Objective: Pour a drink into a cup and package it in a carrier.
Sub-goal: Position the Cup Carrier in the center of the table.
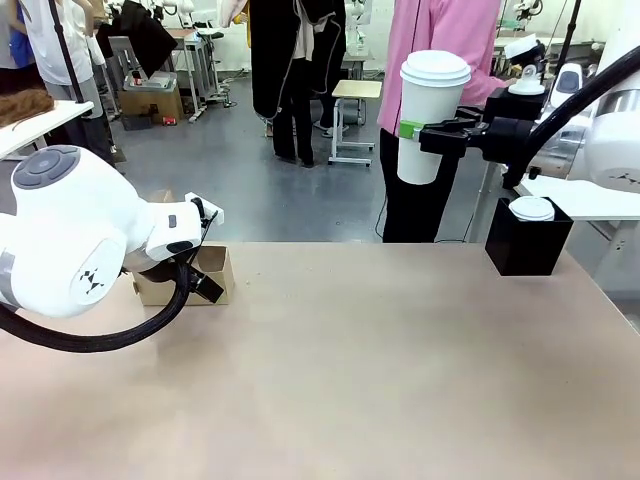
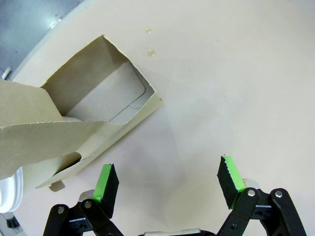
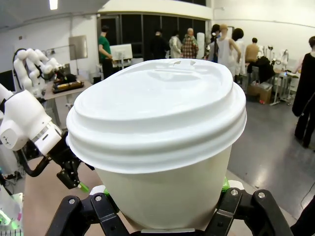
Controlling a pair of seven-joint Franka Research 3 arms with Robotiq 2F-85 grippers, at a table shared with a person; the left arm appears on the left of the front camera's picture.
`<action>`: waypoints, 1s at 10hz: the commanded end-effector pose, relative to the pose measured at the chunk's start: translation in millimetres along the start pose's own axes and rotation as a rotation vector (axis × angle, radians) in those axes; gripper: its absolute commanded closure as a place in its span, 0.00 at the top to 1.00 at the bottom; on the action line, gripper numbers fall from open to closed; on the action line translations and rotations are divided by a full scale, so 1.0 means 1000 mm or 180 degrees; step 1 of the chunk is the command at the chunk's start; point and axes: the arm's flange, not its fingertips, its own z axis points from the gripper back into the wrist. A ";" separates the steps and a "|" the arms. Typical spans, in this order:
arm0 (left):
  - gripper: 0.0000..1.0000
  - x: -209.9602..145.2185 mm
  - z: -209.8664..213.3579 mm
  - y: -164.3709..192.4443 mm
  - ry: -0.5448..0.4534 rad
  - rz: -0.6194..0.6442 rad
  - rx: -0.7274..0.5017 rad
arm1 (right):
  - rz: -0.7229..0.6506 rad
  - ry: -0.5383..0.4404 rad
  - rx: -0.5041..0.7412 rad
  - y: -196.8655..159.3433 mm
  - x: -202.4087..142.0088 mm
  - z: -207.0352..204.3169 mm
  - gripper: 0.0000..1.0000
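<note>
My right gripper (image 1: 432, 134) is shut on the cup (image 1: 432, 115), a tall white paper cup with a white domed lid (image 3: 157, 110), held upright high above the table's far right side. The drink is hidden under the lid. The carrier (image 1: 205, 278), brown cardboard, sits at the table's far left edge, partly behind my left arm. In the left wrist view the carrier (image 2: 74, 123) lies up and to the left, with an open pocket facing me. My left gripper (image 2: 168, 182) hangs open over bare table just beside it, its green pads (image 2: 106, 183) touching nothing.
A black box (image 1: 527, 245) with a white lid on top stands at the far right of the table. A person in a pink shirt (image 1: 440, 30) stands beyond the far edge. Small drops (image 2: 150, 51) lie on the tabletop past the carrier.
</note>
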 end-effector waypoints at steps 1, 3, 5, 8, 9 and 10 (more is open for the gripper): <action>1.00 -0.001 0.000 0.001 -0.0002 0.0008 -0.0006 | -0.0016 -0.0015 -0.0050 0.002 0.004 -0.002 0.80; 1.00 0.013 0.025 0.001 0.0051 0.0122 -0.0058 | -0.0016 -0.0015 -0.0050 0.002 0.004 -0.002 0.80; 1.00 0.037 0.073 0.002 0.0095 0.0311 -0.0151 | -0.0016 -0.0015 -0.0050 0.002 0.004 -0.002 0.80; 1.00 0.083 0.129 0.027 0.0325 0.0785 -0.0066 | -0.0016 -0.0015 -0.0050 0.002 0.004 -0.002 0.80; 1.00 0.094 0.133 0.043 0.0423 0.0948 -0.0046 | -0.0016 -0.0015 -0.0050 0.002 0.004 -0.002 0.80; 1.00 0.104 0.130 0.063 0.0490 0.1126 -0.0031 | -0.0016 -0.0015 -0.0050 0.002 0.004 -0.002 0.80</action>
